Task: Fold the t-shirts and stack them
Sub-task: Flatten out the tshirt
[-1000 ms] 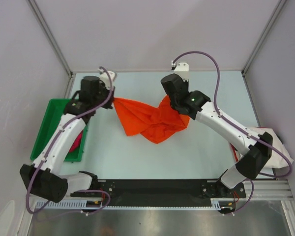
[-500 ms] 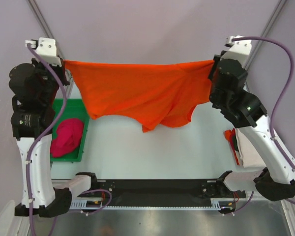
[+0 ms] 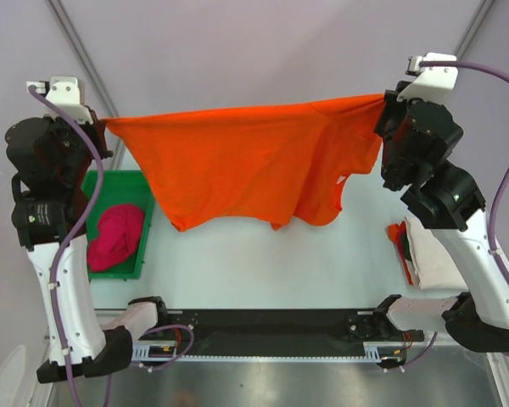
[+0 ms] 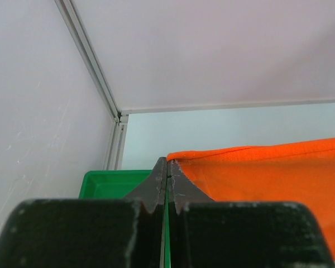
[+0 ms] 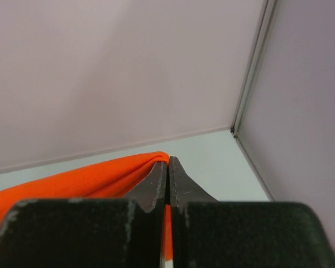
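The bright orange t-shirt hangs stretched in the air between my two grippers, high above the table. My left gripper is shut on its left corner; in the left wrist view the orange cloth runs off to the right. My right gripper is shut on its right corner; in the right wrist view the cloth runs left. The magenta-pink t-shirt lies bunched in the green tray. The off-white t-shirt lies folded at the right table edge.
The green tray stands at the left side of the table and also shows in the left wrist view. A dark red-and-green bit of cloth lies beside the off-white shirt. Grey walls enclose the table on three sides.
Both arms rose and spread wide apart, lifting the orange shirt off the table and pulling it from a crumpled bunch into a taut hanging sheet. It now hangs slightly higher and wider.
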Controlling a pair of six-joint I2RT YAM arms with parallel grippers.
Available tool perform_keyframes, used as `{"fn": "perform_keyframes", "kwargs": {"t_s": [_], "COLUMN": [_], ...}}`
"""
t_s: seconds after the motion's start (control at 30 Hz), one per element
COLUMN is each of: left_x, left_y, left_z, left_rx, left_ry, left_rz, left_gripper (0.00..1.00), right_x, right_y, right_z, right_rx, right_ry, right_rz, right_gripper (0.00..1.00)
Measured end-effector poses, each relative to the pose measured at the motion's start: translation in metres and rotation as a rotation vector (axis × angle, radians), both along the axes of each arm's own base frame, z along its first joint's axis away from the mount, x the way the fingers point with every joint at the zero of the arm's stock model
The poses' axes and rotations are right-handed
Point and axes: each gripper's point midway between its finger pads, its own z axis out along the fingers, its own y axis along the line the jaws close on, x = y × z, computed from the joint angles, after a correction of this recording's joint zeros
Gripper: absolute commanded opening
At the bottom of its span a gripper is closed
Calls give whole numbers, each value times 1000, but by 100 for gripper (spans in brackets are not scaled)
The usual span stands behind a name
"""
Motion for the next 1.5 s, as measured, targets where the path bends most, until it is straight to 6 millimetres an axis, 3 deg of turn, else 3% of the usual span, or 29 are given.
{"fn": "perform_keyframes", "kwargs": {"t_s": [0.1,0.2,0.37,0.5,0.57,0.63,0.73,0.9,1.0,1.1,1.23,1.3,1.4,1.5], "left_x": [-16,-39,-77,-93,-86,-65,-15,76,108,113,97,87,72,57], "left_y": [-2,-5,-10,-15,-15,-15,-7,7,12,15,14,13,11,9], "left_z": [5,23,68,83,79,71,46,2,-8,15,65,80,82,58], "left_rx": [0,9,26,23,13,1,-18,-45,-52,-43,-24,-18,-18,-29], "left_ry": [-29,-91,-228,-280,-261,-217,-106,67,110,60,-77,-121,-136,-96], "left_rz": [-4,-3,-4,-12,-20,-33,-28,-16,-11,1,6,6,5,6], "left_gripper": [0,0,0,0,0,0,0,0,0,0,0,0,0,0], "right_x": [-14,-35,-67,-65,-50,-32,3,78,113,126,122,117,108,88], "right_y": [4,10,12,0,-13,-19,-6,5,10,19,21,20,24,35], "right_z": [10,31,65,66,65,65,43,-8,-24,-18,8,17,18,-3], "right_rx": [-44,-83,-62,-55,-61,-59,-99,-119,-102,-79,-29,-15,-12,-43], "right_ry": [-23,-75,-161,-176,-175,-181,-130,0,43,33,-33,-57,-57,-28], "right_rz": [18,42,69,13,-54,-91,-96,-98,-90,-65,-43,-41,-34,-11], "right_gripper": [0,0,0,0,0,0,0,0,0,0,0,0,0,0]}}
